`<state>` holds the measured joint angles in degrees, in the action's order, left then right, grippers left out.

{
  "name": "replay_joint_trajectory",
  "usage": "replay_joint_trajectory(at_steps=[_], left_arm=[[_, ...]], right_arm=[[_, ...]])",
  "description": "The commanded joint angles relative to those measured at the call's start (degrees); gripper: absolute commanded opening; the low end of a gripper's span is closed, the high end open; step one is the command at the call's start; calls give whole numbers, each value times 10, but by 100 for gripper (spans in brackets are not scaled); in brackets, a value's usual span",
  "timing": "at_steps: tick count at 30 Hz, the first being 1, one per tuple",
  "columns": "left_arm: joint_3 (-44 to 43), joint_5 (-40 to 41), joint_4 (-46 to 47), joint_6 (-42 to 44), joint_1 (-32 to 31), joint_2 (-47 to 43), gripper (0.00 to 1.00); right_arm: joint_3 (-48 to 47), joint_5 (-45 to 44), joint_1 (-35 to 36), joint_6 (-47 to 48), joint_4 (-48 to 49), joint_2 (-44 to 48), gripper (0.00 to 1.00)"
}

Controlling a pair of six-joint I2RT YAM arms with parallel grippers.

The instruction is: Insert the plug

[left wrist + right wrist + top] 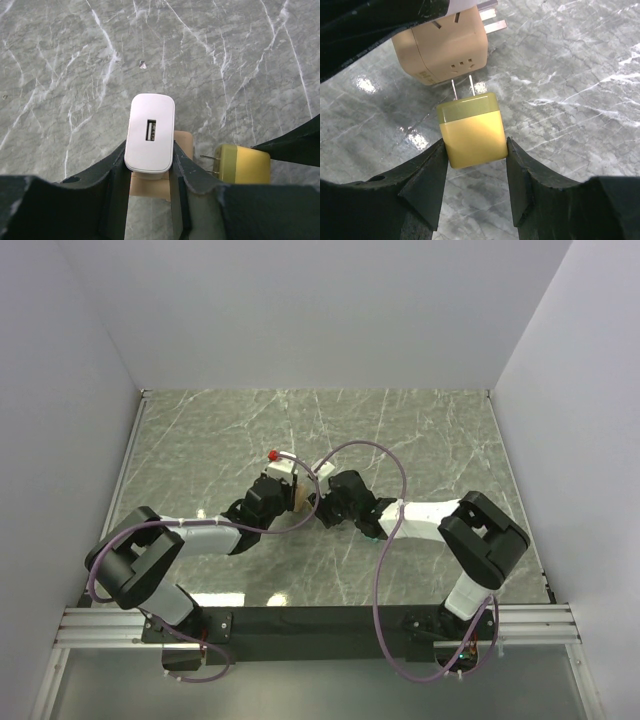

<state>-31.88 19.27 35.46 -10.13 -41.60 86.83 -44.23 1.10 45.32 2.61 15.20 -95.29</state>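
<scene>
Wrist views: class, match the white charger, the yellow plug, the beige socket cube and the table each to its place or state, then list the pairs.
Things:
1. white charger
2. yellow plug
3. beige socket cube
4. table

Places or states:
A. grey marbled surface
B. held in the right gripper, prongs bare, not yet inserted
C. held in the left gripper, USB port facing the camera
D. against the white charger, a socket face turned toward the prongs

Pairs: 1-C, 2-B, 3-D, 4-A
</scene>
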Motion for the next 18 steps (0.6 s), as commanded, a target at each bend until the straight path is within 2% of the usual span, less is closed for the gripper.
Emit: replay_joint_trajectory(at_steps=[1,18], left_arm=[[-5,-28,-43,4,-6,-2,0],[-6,-36,-48,5,-7,-1,0]], right_arm=[[-2,-6,-3,-1,34,20,0],[-24,6,-3,16,43,-9,0]])
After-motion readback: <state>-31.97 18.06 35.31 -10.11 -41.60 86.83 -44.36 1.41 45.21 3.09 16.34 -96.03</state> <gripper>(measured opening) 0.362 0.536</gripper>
